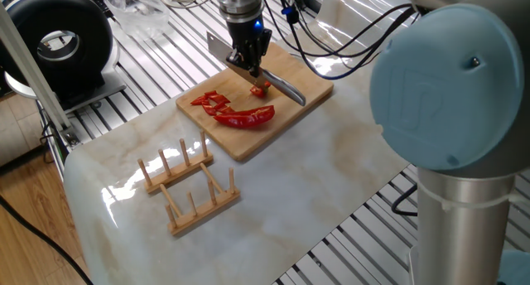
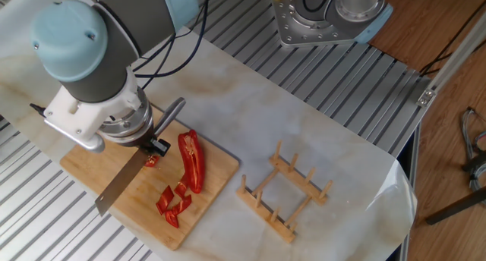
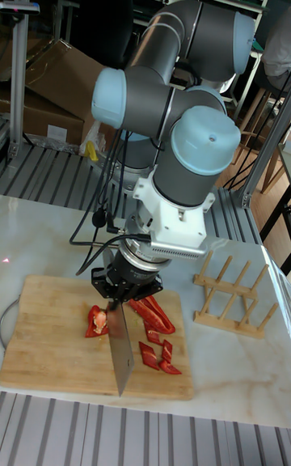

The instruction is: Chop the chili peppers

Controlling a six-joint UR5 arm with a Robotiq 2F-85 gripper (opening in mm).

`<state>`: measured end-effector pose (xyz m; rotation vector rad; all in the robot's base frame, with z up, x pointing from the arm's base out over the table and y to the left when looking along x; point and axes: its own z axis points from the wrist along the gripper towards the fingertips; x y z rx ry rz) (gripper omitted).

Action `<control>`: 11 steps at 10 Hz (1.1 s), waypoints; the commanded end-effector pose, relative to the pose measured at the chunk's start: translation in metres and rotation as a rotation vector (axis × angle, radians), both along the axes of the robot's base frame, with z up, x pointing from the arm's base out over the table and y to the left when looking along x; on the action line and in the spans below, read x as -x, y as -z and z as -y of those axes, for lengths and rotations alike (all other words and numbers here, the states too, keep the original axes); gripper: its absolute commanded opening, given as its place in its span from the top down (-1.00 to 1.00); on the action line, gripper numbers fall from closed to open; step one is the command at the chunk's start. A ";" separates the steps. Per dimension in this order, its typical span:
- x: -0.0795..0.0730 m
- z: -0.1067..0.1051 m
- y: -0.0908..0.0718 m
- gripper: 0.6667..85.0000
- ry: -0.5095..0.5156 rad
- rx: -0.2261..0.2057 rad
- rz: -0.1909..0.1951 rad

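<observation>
- The gripper (image 1: 251, 60) is clamped on a knife (image 2: 120, 187), its fingers pinching the handle where it meets the blade; the blade hangs low over the cutting board (image 2: 91, 170) and the grey handle sticks out the other side.
- The chili peppers (image 2: 191, 161) all lie on that wooden board. In the other fixed view, 1 long curved half rests at about 3 o'clock of the board's middle, glossy and whole.
- At about 5 o'clock of the middle, near the board's edge, sits a cluster of small cut pieces (image 2: 173, 201), several bits lying touching or just beside one another.
- 1 separate red chunk (image 3: 99, 321) lies right beside the blade, at about 9 o'clock of it in the tall fixed view. I cannot tell whether the edge touches it.
- Progress, as I judge it: partly done. Some pepper is already in bits, but the long half is uncut and the chunk by the blade looks too coarse to count as chopped.
- What is left: cut through the chunk by the blade, then work along the long half from tip to stem end.
- A wooden rack (image 1: 189, 186) stands on the marble table (image 1: 331, 161), well apart from the board and not involved.
</observation>
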<state>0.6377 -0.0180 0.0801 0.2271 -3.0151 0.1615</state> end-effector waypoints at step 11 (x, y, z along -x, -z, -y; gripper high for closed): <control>-0.005 -0.013 -0.008 0.98 -0.023 -0.041 0.048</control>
